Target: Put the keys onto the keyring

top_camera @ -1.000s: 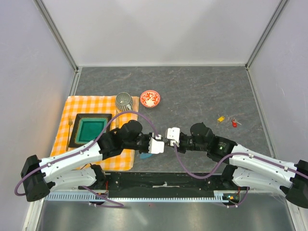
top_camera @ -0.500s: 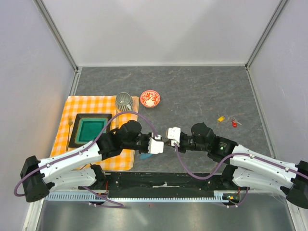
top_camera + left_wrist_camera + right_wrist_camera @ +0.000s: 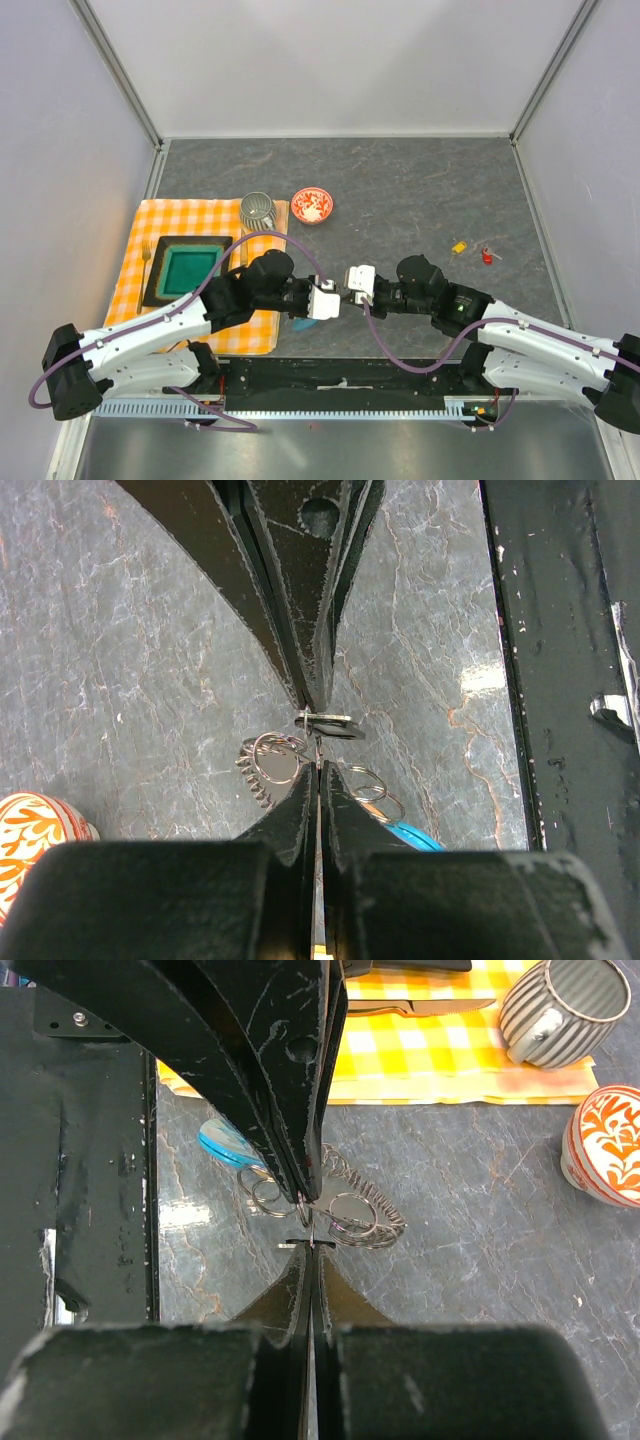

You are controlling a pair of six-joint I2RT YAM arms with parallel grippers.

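1. The keyring (image 3: pixel 275 760) sits right between your two grippers, near the front edge of the table. Its coiled rings hang just over the stone and its blue tag (image 3: pixel 412 835) is off to one side, close to the black base plate (image 3: pixel 340 375).
2. Your left gripper (image 3: pixel 316 770) is pinched down tight, and a thin wire of the keyring runs up between the tips.
3. Your right gripper (image 3: pixel 310 1255) is squeezed just as narrow, tip to tip with the left. It's nipping a small dark-and-metal bit that I take to be the black key (image 3: pixel 328 721), though it's too tiny to swear to.
4. So I'd say you're mid-threading key number one. The next move needs a really fine nudge to get the key's hole onto the ring's split end without either pinch slipping.
5. The yellow key (image 3: pixel 458 247) and red key (image 3: pixel 487 257) lie loose, well off to the right, so there are two more to go.
6. Farther out there's the grey marbled table (image 3: pixel 420 190), and a checked placemat (image 3: pixel 175 218) with a green tray (image 3: pixel 188 268) on it. A ribbed cup (image 3: pixel 258 209) and a red bowl (image 3: pixel 312 205) stand near the mat's far corner, and plain pale walls (image 3: pixel 320 60) run all round.
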